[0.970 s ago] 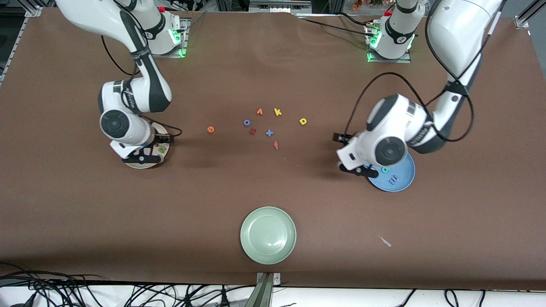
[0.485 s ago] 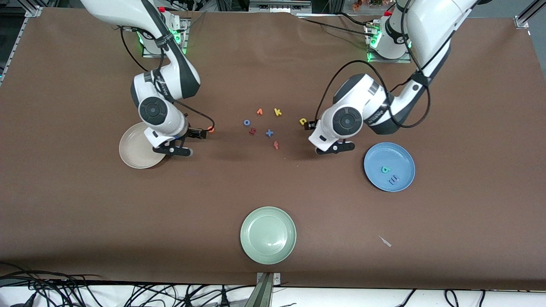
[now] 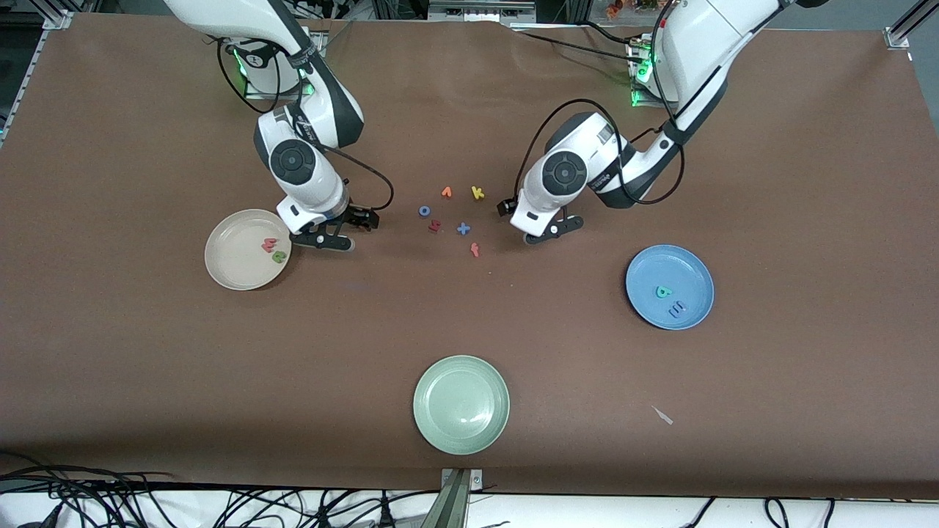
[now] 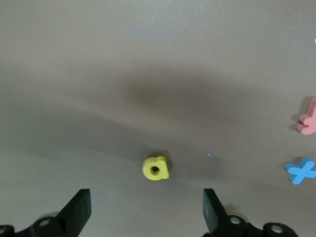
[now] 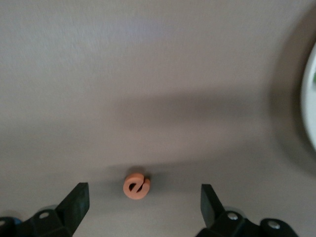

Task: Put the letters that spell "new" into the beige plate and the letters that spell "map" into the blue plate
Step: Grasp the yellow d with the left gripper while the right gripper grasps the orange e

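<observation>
From across the table, the right gripper (image 3: 328,238) hangs low over the cloth just beside the beige plate (image 3: 229,265), on the side toward the loose letters, its fingers spread and holding nothing. In that plate lie the pink w (image 3: 268,246) and the green n (image 3: 279,257), side by side. The left gripper (image 3: 549,231) hangs low over the table between the loose letters and the blue plate (image 3: 689,265), also spread and empty. In the blue plate lie the teal p (image 3: 663,291) and the blue m (image 3: 677,309). The orange e and yellow a are hidden under the wrists here. Between the arms lie an orange v (image 3: 446,192), a yellow k (image 3: 477,193), a blue o (image 3: 425,211), a red letter (image 3: 435,226), a blue x (image 3: 463,229) and a red f (image 3: 475,250). A green plate (image 3: 439,425) sits nearest the camera.

In the left wrist view, the yellow a (image 4: 156,168) lies flat on the cloth between the two wide-apart fingers (image 4: 77,212), touched by neither. The blue x (image 4: 300,171) and the red f (image 4: 309,120) show at the edge.

In the right wrist view, the orange e (image 5: 136,185) lies flat between the open fingers (image 5: 75,203), untouched, and the beige plate's rim (image 5: 308,108) shows at the edge.
</observation>
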Controlling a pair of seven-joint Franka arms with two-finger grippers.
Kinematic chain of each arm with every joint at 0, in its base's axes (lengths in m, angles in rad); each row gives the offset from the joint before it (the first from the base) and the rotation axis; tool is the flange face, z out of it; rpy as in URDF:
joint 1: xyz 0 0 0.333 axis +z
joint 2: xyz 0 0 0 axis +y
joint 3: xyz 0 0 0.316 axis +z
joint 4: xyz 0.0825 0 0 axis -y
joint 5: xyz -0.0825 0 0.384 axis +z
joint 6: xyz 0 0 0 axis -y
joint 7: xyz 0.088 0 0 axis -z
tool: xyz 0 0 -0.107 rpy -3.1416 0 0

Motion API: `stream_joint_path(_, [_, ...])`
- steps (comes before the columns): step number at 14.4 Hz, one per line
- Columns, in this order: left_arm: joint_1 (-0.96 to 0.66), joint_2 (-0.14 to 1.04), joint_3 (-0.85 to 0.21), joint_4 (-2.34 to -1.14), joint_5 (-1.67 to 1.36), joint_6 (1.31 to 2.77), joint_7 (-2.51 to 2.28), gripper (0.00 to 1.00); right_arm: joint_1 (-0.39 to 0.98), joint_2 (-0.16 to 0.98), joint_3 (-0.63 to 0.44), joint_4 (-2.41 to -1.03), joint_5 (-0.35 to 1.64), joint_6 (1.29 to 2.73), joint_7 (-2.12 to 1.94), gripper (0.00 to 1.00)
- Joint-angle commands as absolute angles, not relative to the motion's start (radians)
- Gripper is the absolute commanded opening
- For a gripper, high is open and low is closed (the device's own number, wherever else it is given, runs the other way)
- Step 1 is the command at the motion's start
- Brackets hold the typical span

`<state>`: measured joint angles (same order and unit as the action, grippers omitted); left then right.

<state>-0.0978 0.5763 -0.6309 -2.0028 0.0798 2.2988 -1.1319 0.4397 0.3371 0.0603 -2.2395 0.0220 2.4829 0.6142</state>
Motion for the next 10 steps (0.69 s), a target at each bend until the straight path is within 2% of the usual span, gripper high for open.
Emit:
stream_joint_path(1, [-0.112, 0.583, -0.623, -2.025, 0.174, 2.345, -1.193, 0.99, 0.436, 0.316, 0.077, -2.289, 0.032, 2.548, 0.629, 1.00])
stream_joint_path(6, [-0.121, 0.635, -0.624, -2.023, 0.354, 2.384, -1.376, 0.98, 0.437, 0.365, 0.077, -2.287, 0.031, 2.612, 0.621, 1.00])
stream_joint_path(10, [-0.126, 0.647, -0.627, -2.023, 0.385, 2.395, -1.448, 0.98, 0.439, 0.383, 0.087, -2.287, 0.031, 2.623, 0.620, 1.00])
